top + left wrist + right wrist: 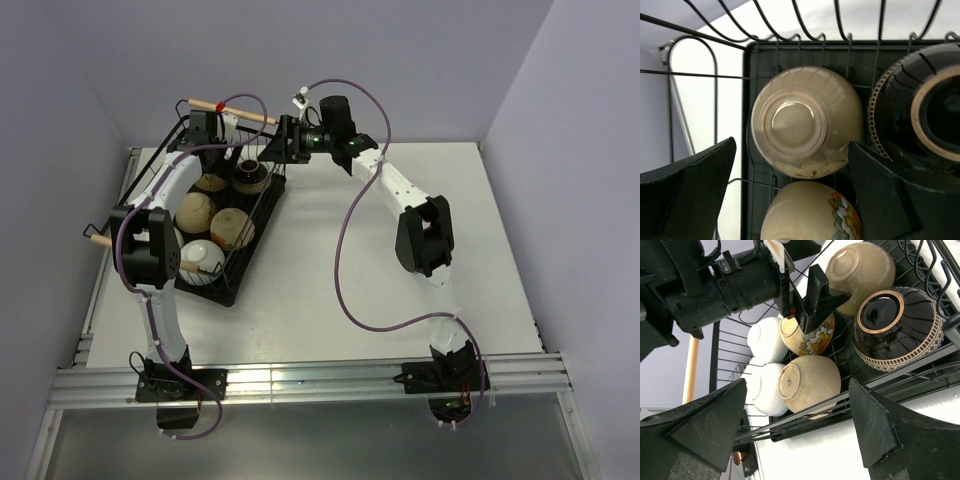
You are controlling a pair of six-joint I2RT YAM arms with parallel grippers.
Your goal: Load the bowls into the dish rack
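Observation:
The dish rack [236, 284] stands at the back left and holds several bowls, all upside down or tilted. In the right wrist view I see a cream bowl [860, 270], the black bowl [897, 327], a floral cream bowl [807, 337], two white bowls [765, 340] and another cream bowl [812, 382]. My left gripper [218, 150] hangs open and empty over the rack's far end, above a cream bowl [805, 120], with the black bowl [925, 110] at its right. My right gripper [272, 148] is open and empty beside the rack's far right corner.
The rack's wire walls [715, 75] rise around the bowls, and its wooden handles [235, 108] stick out at each end. The left gripper [815, 295] shows in the right wrist view, just above the floral bowl. White table [400, 250] spreads to the right of the rack.

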